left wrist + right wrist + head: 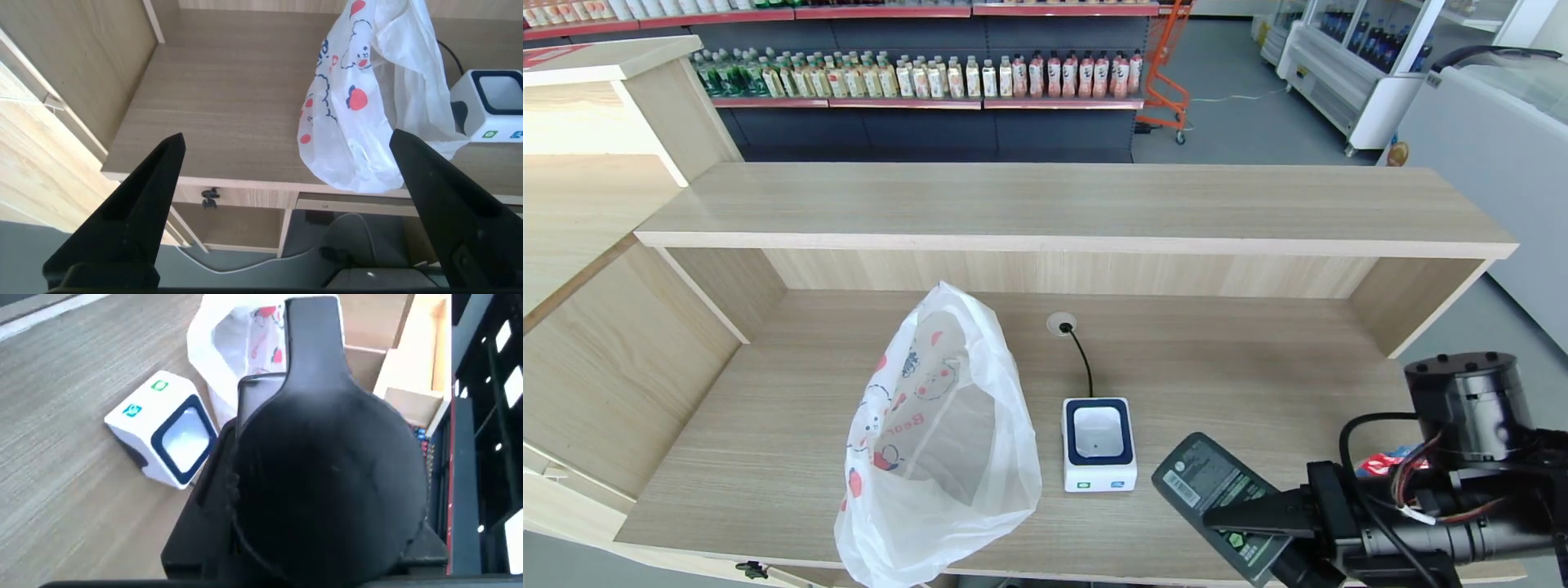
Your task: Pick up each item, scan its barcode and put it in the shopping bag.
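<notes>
Where it hangs just right of the scanner (1099, 443), the right gripper (1235, 523) is clamped on a dark flat packet (1201, 478) — its barcode face up, jutting past the fingertips toward the scanner.

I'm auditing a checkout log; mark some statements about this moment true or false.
1. The right end effector holds a dark packet. True.
2. The packet lies inside the bag. False: it is held outside the bag, right of the scanner.
3. The scanner's cable runs to a hole in the counter. True.
4. The left end effector grips the bag. False: it is open and apart from the bag.
</notes>
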{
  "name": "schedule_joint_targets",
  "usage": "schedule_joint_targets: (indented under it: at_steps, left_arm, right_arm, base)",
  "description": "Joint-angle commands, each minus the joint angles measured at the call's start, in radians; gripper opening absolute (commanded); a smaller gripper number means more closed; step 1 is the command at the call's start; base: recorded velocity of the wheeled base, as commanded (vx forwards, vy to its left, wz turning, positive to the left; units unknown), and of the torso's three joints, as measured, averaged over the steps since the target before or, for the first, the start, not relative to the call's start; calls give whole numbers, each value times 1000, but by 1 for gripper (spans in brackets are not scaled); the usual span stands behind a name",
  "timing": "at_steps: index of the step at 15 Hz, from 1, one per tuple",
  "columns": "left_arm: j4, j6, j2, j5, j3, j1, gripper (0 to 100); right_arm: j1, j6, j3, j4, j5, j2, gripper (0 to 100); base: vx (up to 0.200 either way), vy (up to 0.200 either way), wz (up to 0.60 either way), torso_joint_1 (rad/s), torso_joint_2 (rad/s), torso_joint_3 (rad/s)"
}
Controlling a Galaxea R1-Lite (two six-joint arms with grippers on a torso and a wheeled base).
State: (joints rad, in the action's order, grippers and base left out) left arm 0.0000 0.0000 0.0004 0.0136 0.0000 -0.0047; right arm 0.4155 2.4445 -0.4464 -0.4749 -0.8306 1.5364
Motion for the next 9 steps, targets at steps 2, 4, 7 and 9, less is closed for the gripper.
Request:
schedule_joint_targets:
  at_steps: [2, 4, 7, 9]
  left_arm:
    - [0, 0, 0, 0, 0, 0, 100]
    - [0, -2, 0, 0, 0, 0, 100]
    - [0, 0, 0, 0, 0, 0, 100]
    - [0, 0, 0, 0, 0, 0, 100]
  right_arm:
    - [166, 50, -32, -82, -104, 148, 0]
    - [230, 50, -97, -172, -128, 218, 0]
    - [232, 50, -117, -229, -131, 249, 0]
    - [232, 50, -115, -246, -131, 249, 0]
  base:
    - [0, 0, 0, 0, 0, 0]
    - [0, 0, 0, 0, 0, 0]
    - [0, 0, 0, 0, 0, 0]
    - [0, 0, 0, 0, 0, 0]
